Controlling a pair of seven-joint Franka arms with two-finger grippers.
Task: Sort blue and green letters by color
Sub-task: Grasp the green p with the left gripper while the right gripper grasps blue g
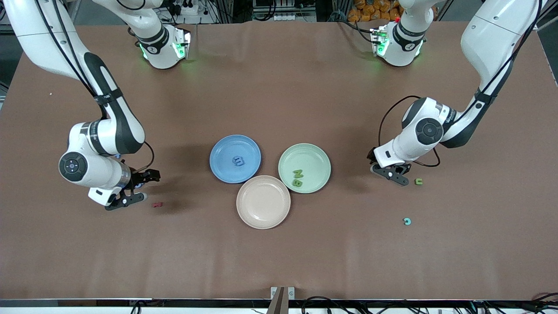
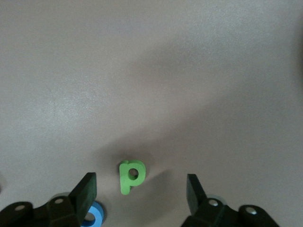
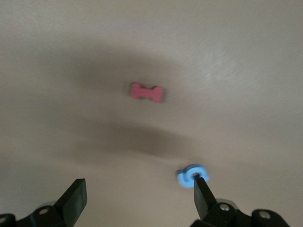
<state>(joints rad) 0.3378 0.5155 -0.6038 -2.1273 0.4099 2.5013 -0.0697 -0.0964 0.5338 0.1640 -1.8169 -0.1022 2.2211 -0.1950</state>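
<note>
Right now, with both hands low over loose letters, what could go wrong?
1. The blue letter lies against one finger of the open right hand, not centred; closing may flick it away instead of gripping it.
2. The red letter lies nearby and could get swept along.
3. The green letter sits between the open left hand's fingers, but a bluish ring by one finger could be knocked.

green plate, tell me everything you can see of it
The green plate is a pale, round, shallow dish with a raised rim, smooth like plastic. It sits flat on the brown table, beside the blue plate toward the left arm's end. Its rim meets the beige plate. Two olive green letters lie in it, near that rim.
</note>
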